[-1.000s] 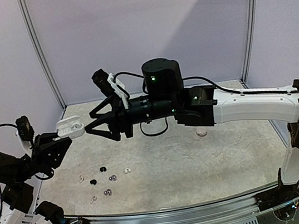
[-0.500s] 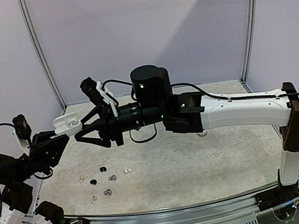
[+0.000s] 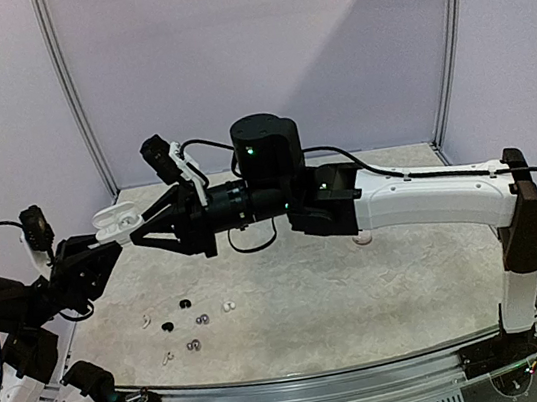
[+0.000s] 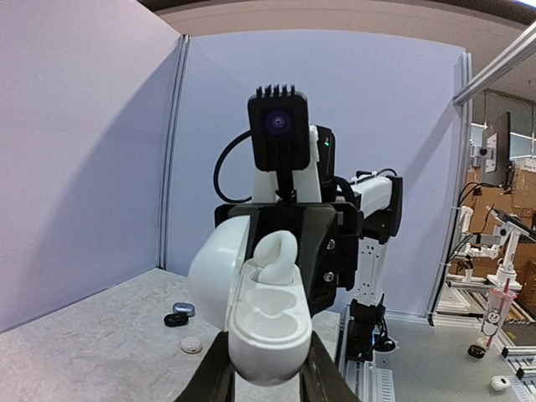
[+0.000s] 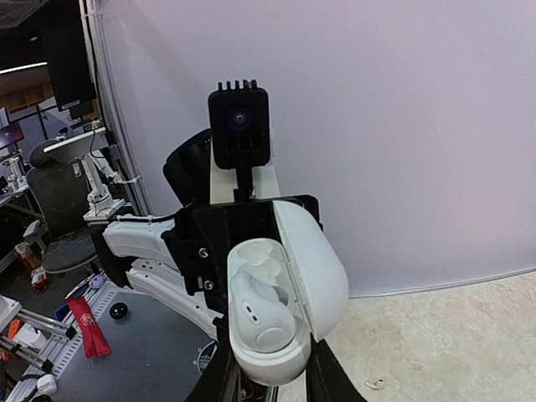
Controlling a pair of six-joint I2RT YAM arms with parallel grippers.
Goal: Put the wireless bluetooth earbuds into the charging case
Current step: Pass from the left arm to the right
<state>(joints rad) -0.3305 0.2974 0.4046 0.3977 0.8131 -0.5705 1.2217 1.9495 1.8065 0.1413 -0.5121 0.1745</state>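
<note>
Top external: case (image 3: 118,220) aloft at left of frame, clenched by left gripper (image 3: 111,241); right gripper (image 3: 139,230) grips it too. Loose earbuds (image 3: 187,319) lie below on table (image 3: 362,288). Risk: bud (image 4: 276,255) stands proud of its well; a skewed push could pop it out. Left wrist shows that best; top external shows the loose ones
</note>
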